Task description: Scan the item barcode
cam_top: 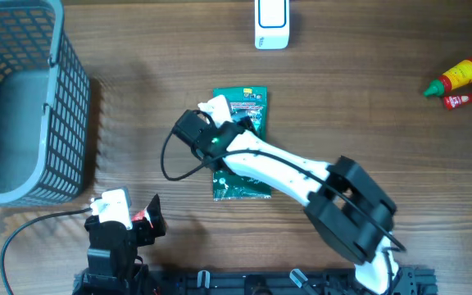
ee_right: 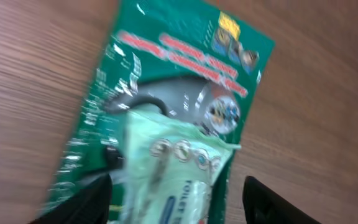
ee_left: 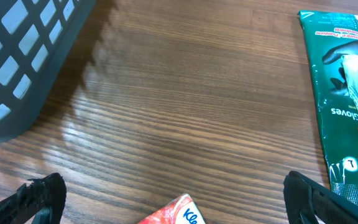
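A pale green wipes packet (ee_right: pixel 176 168) lies over a dark green gloves package (ee_right: pixel 166 68) in the blurred right wrist view. My right gripper (ee_right: pixel 166 199) straddles the packet. Its left finger is clear of the packet's edge, and a strip of wood shows before the right finger (ee_right: pixel 272 202), so it is open. From overhead the right gripper (cam_top: pixel 240 124) hangs over the gloves package (cam_top: pixel 240 176) and hides the packet. The white scanner (cam_top: pixel 271 24) stands at the table's far edge. My left gripper (ee_left: pixel 173 199) is wide open near the front edge.
A red and white tissue pack (ee_left: pixel 176 213) lies on the wood just below the left gripper, untouched. A grey mesh basket (cam_top: pixel 23 98) fills the far left. Red and yellow sauce bottles (cam_top: pixel 461 78) lie at the far right.
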Available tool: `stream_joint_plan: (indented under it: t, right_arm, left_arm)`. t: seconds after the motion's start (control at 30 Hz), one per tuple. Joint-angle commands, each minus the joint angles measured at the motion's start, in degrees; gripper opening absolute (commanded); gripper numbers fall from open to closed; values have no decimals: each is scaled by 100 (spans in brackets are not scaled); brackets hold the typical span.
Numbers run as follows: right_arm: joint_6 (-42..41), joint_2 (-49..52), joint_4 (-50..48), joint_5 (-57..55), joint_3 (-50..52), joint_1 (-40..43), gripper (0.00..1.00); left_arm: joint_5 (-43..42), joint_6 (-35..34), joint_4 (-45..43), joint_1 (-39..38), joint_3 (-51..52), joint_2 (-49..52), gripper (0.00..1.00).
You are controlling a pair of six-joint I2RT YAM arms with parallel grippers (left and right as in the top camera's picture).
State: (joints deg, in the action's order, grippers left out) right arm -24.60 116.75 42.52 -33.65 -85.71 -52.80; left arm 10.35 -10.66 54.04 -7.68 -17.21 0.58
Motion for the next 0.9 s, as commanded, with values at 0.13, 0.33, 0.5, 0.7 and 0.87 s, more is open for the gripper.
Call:
stream_joint_plan:
  t: [0.13, 0.33, 0.5, 0.7, 0.87]
  right_arm:
    - [-173, -155, -304, 968, 33, -39, 56]
    - [-1091, 284, 76, 1165, 33, 22, 56]
    - [-1438, 520, 389, 1421, -9, 212, 51]
    - [-1556, 599, 994, 2559, -70, 673, 52]
    - [-1134, 962, 1056, 3598, -74, 1182, 53]
  left_arm:
    - [-48, -31, -4, 42, 9, -20, 100]
    - [-48, -31, -7, 42, 9, -20, 100]
    - [-48, -31, -4, 42, 9, -20, 100]
    - [-48, -31, -4, 42, 9, -20, 100]
    - [-48, -31, -4, 42, 9, -20, 100]
